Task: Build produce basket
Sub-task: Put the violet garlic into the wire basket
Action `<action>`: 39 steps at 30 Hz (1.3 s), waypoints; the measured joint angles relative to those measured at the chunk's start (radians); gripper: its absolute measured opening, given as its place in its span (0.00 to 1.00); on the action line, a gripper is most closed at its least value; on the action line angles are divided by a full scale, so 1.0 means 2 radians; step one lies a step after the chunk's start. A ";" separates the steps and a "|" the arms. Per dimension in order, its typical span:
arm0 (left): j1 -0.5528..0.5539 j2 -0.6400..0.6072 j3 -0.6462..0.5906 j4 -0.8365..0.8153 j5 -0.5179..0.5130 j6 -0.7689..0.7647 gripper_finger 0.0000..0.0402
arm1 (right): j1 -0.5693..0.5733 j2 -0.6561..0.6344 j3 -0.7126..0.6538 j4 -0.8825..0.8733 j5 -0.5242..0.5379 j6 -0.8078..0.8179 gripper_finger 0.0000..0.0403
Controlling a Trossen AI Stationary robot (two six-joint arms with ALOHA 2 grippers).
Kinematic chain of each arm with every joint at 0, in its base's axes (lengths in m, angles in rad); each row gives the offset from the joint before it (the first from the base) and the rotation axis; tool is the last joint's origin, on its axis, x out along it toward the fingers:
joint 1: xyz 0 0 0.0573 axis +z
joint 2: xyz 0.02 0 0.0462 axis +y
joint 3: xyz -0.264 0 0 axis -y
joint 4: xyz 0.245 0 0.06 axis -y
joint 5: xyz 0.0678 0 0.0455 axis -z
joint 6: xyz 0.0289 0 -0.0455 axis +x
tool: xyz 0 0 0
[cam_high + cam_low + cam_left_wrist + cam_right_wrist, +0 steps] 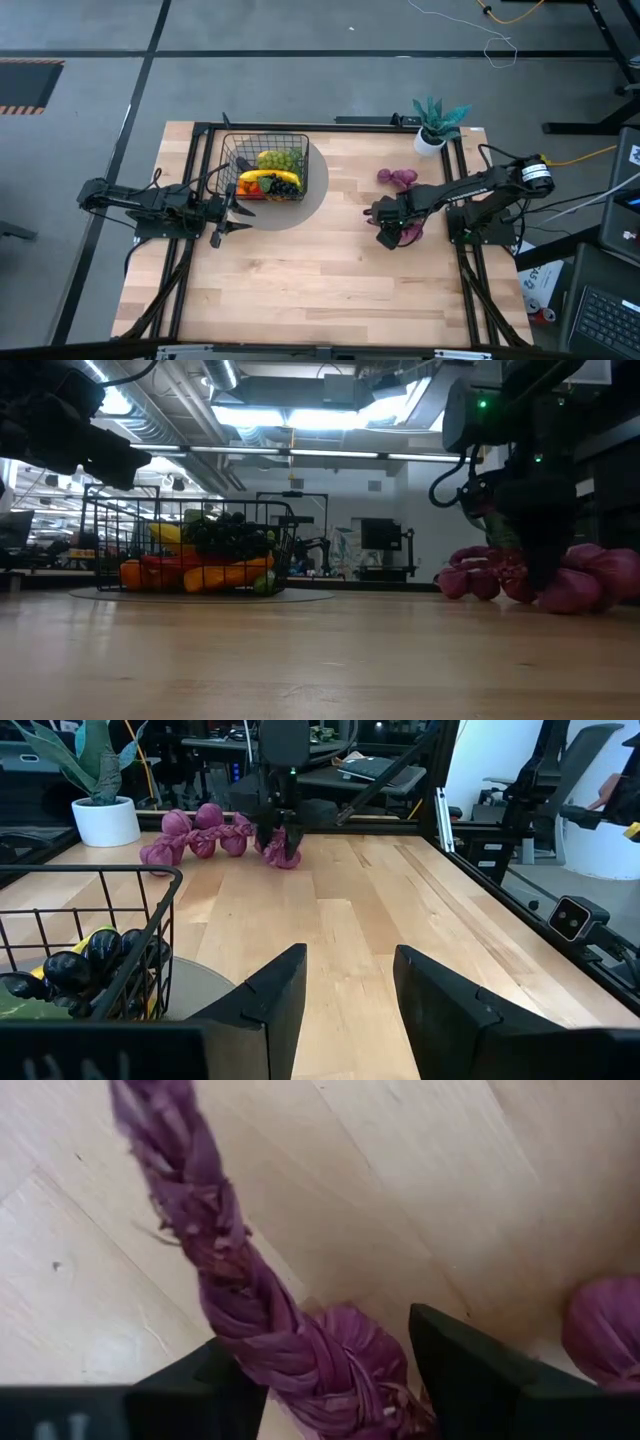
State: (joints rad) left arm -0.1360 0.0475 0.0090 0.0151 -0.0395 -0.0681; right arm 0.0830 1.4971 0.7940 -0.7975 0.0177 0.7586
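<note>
The black wire basket (300, 135) stands on a grey round mat on the table's far left and holds a banana (262, 178), green grapes (280, 158) and dark grapes (285, 186). My left gripper (238, 213) hovers open just near of the basket (100, 920). The purple string of bulbs (397, 180) lies on the table at the right. My right gripper (380, 226) is down over its near end, open, its fingers on either side of the braided part (240, 1290). In the low view my right gripper (535, 575) stands in front of the bulbs (590, 585). My right gripper comes from above, pointing down, with the braided part of the string (330, 1365) between its two fingers, which lie across it. The string rests on the table. Whether the fingers touch it, I cannot tell.
A teal potted plant in a white pot (432, 125) stands at the table's far right corner. Black frame rails (195, 180) run along the left, right and far edges. Bare wood (320, 280) spreads across the middle and near half of the table.
</note>
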 joint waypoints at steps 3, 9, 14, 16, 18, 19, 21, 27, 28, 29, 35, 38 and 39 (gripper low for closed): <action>0.000 0.000 0.000 0.000 0.000 0.000 0.37 | 0.000 0.000 0.000 0.000 0.000 -0.001 0.51; 0.000 0.000 0.000 0.000 0.000 0.000 0.37 | 0.000 0.000 0.000 0.002 0.000 0.000 0.34; 0.000 0.000 0.000 0.000 0.000 0.000 0.37 | 0.000 0.000 0.000 0.043 0.008 0.053 0.17; 0.000 0.000 0.000 0.000 0.000 0.000 0.37 | 0.000 0.000 0.000 0.067 0.013 0.064 0.09; 0.000 0.000 0.000 0.000 0.000 0.000 0.37 | 0.000 0.000 0.000 0.090 0.019 0.058 0.08; 0.000 0.000 0.000 0.000 0.000 0.000 0.37 | 0.001 0.000 0.000 0.102 0.021 0.053 0.08; 0.000 0.000 0.000 0.000 0.000 0.000 0.37 | 0.001 0.000 0.002 0.123 0.021 0.050 0.08; 0.000 0.000 0.000 0.000 0.000 0.000 0.37 | 0.002 0.000 0.045 0.146 0.021 0.002 0.08; 0.000 0.000 0.000 0.000 0.000 0.000 0.37 | 0.002 0.000 0.058 0.146 0.021 -0.012 0.08; 0.000 0.000 0.000 0.000 0.000 0.000 0.37 | 0.002 0.000 0.069 0.147 0.022 -0.024 0.08; 0.000 0.000 0.000 0.000 0.000 0.000 0.37 | -0.001 0.000 0.151 0.156 0.022 -0.096 0.08; 0.000 0.000 0.000 0.000 0.000 0.000 0.37 | -0.001 0.000 0.200 0.160 0.022 -0.142 0.08; 0.000 0.000 0.000 0.000 0.000 0.000 0.37 | -0.001 0.000 0.216 0.162 0.022 -0.157 0.08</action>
State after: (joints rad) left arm -0.1360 0.0476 0.0090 0.0151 -0.0391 -0.0681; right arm 0.0818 1.4971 1.2264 -0.4741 0.0616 0.4442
